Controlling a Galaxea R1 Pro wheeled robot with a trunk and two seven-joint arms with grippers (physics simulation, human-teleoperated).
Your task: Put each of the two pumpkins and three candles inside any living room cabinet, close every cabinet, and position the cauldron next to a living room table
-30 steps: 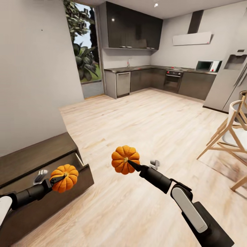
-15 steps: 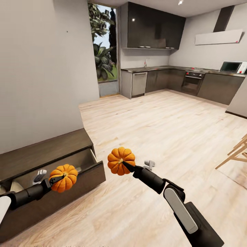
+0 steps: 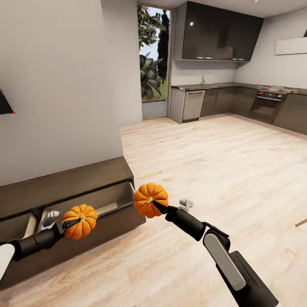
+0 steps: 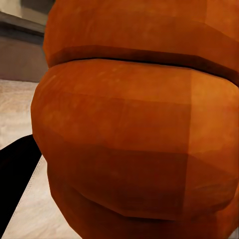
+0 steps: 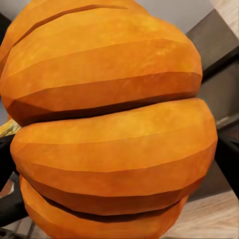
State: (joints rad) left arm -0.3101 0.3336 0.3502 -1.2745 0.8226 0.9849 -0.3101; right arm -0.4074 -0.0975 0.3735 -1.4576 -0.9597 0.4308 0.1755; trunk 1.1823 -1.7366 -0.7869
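Left end effector [image 3: 72, 222]: you have it clamped on a pumpkin [image 3: 80, 221], over the cabinet's [image 3: 64, 187] open drawer [image 3: 106, 209].
Right end effector [image 3: 158, 206]: yours grips the second pumpkin [image 3: 149, 199], above the floor [image 3: 221, 170].

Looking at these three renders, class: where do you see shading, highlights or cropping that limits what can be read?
Head view: even, soft light; small ceiling-light glints on the glossy upper kitchen units. Left wrist view: the left pumpkin is cropped, its lower ribs shaded dark. Right wrist view: the right pumpkin is brighter, with dark grooves, and hides most of the cabinet.
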